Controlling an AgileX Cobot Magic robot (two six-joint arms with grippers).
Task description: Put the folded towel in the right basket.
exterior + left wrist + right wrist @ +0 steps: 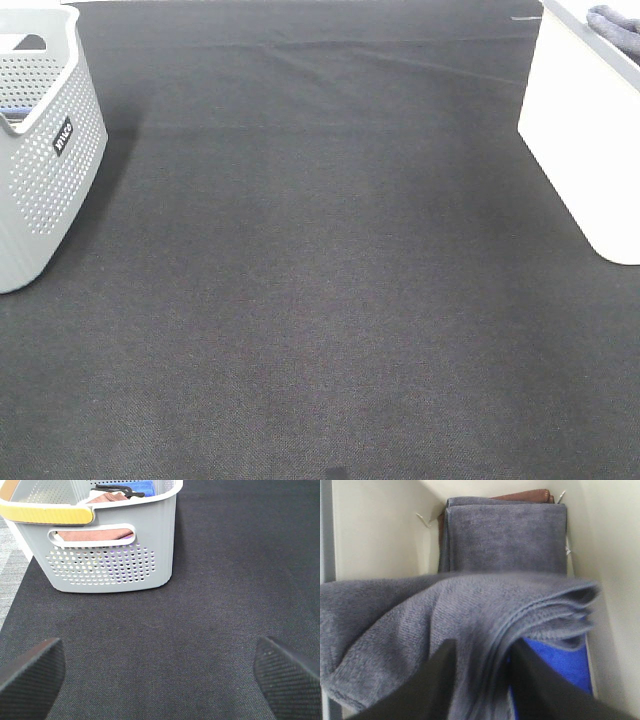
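Observation:
In the right wrist view my right gripper (482, 650) is shut on a folded grey towel (470, 615) and holds it inside the white right basket (375, 535). Below the towel lie another folded grey towel (505, 535), a brown one (520, 495) and a blue one (560, 665). In the exterior view the white basket (590, 150) stands at the right edge, and a bit of grey towel (615, 22) shows over its rim. Neither gripper shows there. My left gripper (160, 670) is open and empty above the black mat.
A grey perforated basket (40, 170) stands at the far left. In the left wrist view this basket (115, 555) holds brown and blue towels. A black mat (320, 280) covers the table between the two baskets.

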